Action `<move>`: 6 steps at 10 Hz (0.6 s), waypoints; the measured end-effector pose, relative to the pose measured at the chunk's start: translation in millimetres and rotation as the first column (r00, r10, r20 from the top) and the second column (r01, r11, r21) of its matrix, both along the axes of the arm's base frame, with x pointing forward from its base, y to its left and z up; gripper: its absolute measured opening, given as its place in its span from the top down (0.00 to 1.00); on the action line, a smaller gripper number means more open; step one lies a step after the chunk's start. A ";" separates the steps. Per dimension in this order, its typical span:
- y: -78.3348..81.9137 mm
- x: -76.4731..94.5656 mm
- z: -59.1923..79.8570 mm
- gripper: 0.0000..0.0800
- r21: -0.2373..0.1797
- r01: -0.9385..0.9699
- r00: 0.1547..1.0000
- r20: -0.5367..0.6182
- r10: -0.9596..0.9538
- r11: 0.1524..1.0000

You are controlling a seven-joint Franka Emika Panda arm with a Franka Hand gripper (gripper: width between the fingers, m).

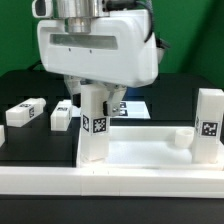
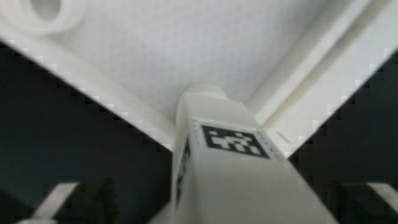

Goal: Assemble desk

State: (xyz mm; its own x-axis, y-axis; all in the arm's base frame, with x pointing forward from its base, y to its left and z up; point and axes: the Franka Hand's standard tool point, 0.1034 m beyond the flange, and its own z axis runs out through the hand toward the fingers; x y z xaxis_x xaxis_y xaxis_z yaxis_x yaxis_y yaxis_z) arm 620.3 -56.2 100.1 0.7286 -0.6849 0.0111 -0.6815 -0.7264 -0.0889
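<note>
The white tray-like tabletop [image 1: 150,150] lies at the front. One white tagged leg [image 1: 95,128] stands upright at its corner on the exterior view's left. A second leg [image 1: 208,126] stands at the corner on the right. My gripper [image 1: 93,98] hangs straight over the left leg, straddling its top. In the wrist view that leg [image 2: 222,165] rises between my fingertips [image 2: 54,203], with dark gaps on both sides, so the gripper [image 2: 217,208] is open and apart from it. The tabletop [image 2: 178,60] lies beyond, and a round corner socket [image 2: 45,14] shows.
Two loose white legs [image 1: 27,112] [image 1: 63,116] lie on the black table at the exterior view's left. The marker board [image 1: 132,107] lies behind the gripper. A long white border bar [image 1: 110,186] runs along the front edge.
</note>
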 end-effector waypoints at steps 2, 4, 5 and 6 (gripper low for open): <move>0.2 0.1 0.0 0.20 -0.015 -0.182 0.983 0.009 0.182 0.983; 1.4 0.5 0.3 0.19 -0.037 -0.360 0.933 0.010 0.360 0.932; 1.7 1.4 1.1 0.19 -0.053 -0.435 0.900 0.005 0.436 0.899; 0.6 3.1 3.0 0.19 -0.072 -0.542 0.840 -0.003 0.543 0.837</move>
State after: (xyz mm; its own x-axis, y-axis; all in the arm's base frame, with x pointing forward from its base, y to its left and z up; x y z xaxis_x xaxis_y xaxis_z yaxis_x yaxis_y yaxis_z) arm 623.4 -55.6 103.1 0.9824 -0.1773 0.0585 -0.1755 -0.9839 -0.0346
